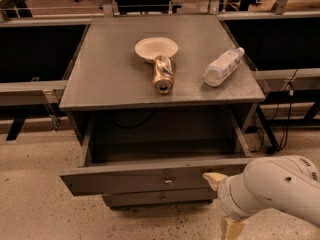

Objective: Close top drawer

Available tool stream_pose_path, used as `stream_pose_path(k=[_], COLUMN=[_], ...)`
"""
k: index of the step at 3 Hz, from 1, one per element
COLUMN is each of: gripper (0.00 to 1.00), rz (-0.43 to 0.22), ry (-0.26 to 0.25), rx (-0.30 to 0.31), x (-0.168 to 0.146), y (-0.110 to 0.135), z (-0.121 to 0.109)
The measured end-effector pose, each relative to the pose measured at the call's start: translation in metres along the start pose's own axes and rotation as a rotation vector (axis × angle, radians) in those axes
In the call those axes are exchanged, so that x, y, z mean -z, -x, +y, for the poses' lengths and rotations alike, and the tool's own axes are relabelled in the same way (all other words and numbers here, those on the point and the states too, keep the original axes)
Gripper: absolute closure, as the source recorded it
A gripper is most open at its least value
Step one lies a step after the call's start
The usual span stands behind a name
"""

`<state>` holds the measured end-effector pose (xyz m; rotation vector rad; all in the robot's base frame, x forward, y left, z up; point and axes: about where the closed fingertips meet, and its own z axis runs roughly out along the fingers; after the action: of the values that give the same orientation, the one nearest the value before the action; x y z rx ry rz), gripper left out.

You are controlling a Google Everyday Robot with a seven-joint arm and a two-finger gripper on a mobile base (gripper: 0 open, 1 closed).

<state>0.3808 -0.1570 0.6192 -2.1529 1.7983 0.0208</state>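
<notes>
Top drawer (125, 180) stands pulled out. Gripper (223, 204) sits at its front's right end, fingers spread wide, grasping nothing.

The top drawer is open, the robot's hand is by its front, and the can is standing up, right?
No: the camera view shows the can lying on its side. The top drawer is open, and the gripper is by its front.

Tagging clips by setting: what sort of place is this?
Probably an office or lab: speckled hard floor, long dark desks with cables behind the cabinet. The gripper is at the front of the open top drawer, right of its knob.
</notes>
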Motion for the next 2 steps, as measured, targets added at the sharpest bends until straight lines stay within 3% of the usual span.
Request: stream_pose_path(k=[1,2], gripper=[0.18,0.41], rz=[-0.050,-0.117], ry=[-0.001,0.011], rx=[0.003,0.049], x=[-0.005,-0.029], y=[-0.002,0.011], z=[0.006,0.017])
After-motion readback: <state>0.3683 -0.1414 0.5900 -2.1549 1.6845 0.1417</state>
